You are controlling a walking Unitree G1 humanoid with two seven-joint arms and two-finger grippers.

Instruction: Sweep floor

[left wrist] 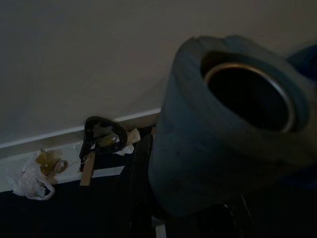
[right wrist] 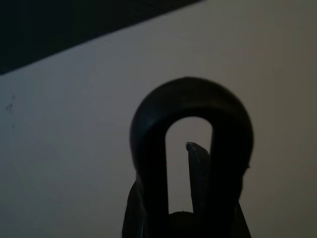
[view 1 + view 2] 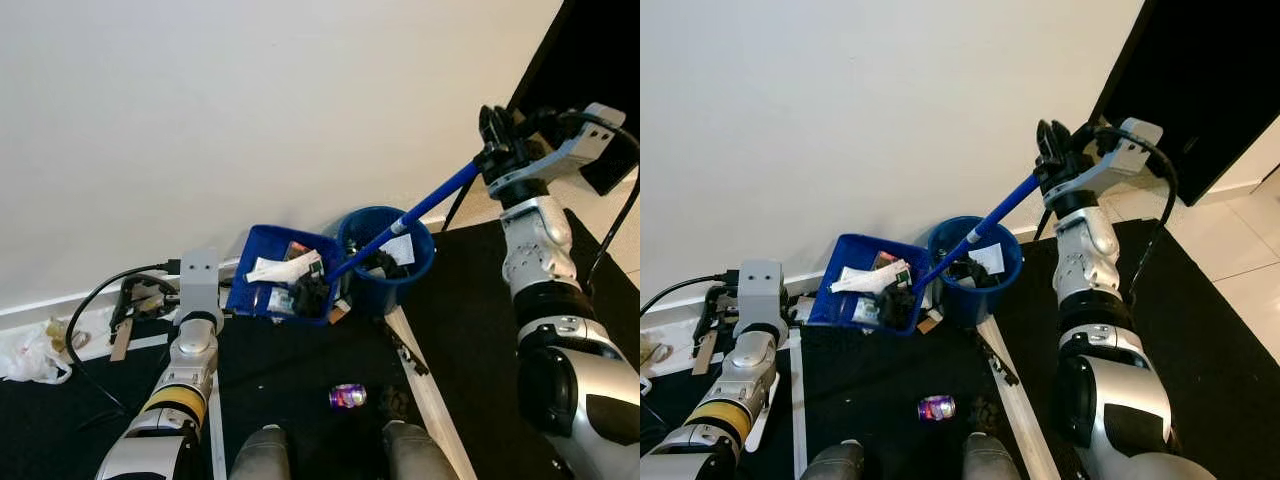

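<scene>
My right gripper (image 3: 497,140) is raised at the right, shut on the top of a broom's blue handle (image 3: 425,208). The handle slopes down to the left across a round blue bin (image 3: 412,268). Its black head (image 3: 310,294) rests in a blue dustpan (image 3: 262,252) that leans tilted against the wall, holding paper and scraps. My left gripper (image 3: 224,291) is low at the left, shut on the dustpan's handle (image 1: 223,134), a thick blue-grey tube. The broom's black hanging loop (image 2: 190,124) appears in the right wrist view.
A purple can (image 3: 348,396) lies on the black mat just ahead of my feet (image 3: 262,450). A white strip (image 3: 430,385) runs across the floor at the right. Cables (image 3: 140,295) and a plastic bag (image 3: 30,352) lie by the wall at the left. A black door (image 3: 590,60) stands at the upper right.
</scene>
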